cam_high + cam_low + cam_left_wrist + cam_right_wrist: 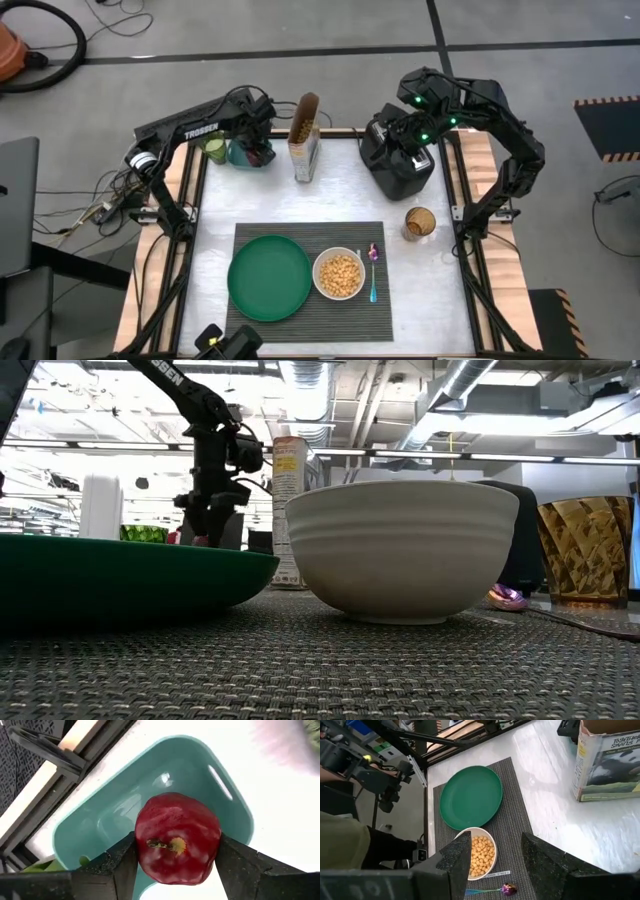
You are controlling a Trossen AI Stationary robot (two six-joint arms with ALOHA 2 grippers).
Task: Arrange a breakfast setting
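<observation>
At the far left corner of the counter [420,290], the high view shows the left hand [258,152] over one teal rectangular container [243,155]. The right hand [413,150] hangs above one black toaster [398,165] at the far right. One dark grey ribbed rectangular placemat [310,315] carries one large round green plate [269,277], one smaller white bowl [339,275] filled with round cereal pieces, and one small blue-and-pink spoon [373,270] just beside the bowl. One upright cereal box [305,138] and one amber glass [420,222] stand off the mat.

The low view shows the plate and the bowl side by side on the mat, apart, with the glass behind.

In the left wrist view, both fingers [117,865] are clamped on one red apple [177,837], directly above the container.

In the right wrist view, the right hand's fingers [457,855] stand apart with nothing between them; plate, bowl and spoon lie far below.
</observation>
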